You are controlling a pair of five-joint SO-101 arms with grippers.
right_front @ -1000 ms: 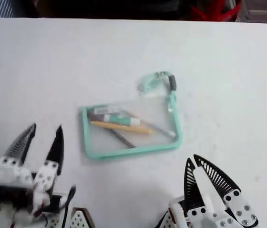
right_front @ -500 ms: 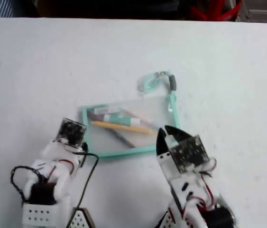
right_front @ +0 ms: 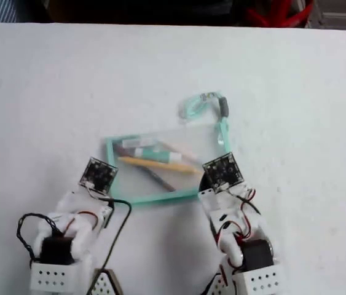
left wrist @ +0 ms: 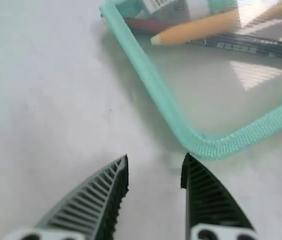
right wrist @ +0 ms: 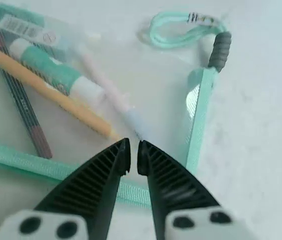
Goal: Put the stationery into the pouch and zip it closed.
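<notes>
**Both end effectors at the pouch's near edge, with the zip to deal with**

Our left end effector [left wrist: 155, 165] is released, its two tips spread with nothing between them. It hangs over bare tabletop [right_front: 50, 80], just off one near corner of the pouch [left wrist: 151, 85] and apart from the teal border. Our right end effector [right wrist: 133, 149] is all but clenched, with only a sliver between the tips and nothing in it. It sits over the pouch's near long edge, close to the other near corner. We cannot tell whether it touches the fabric.

The pouch [right_front: 160, 198] lies flat in the middle of the tabletop. Through its clear wall we see the stationery: a yellow pencil [right wrist: 45, 90], a dark pencil [right wrist: 23, 110], a white-and-teal stick [right wrist: 50, 65] and a pale pen [right wrist: 110, 92]. At the far corner on the right arm's side are the grey zip pull [right wrist: 220, 49] and the strap loop [right wrist: 181, 30], well apart from both end effectors.

We judge the loading done and the zipping still to start, though we cannot see whether the zip is shut. Next, one arm should pin the border while the other reaches the pull, spreads its tips and closes on that small tab.
</notes>
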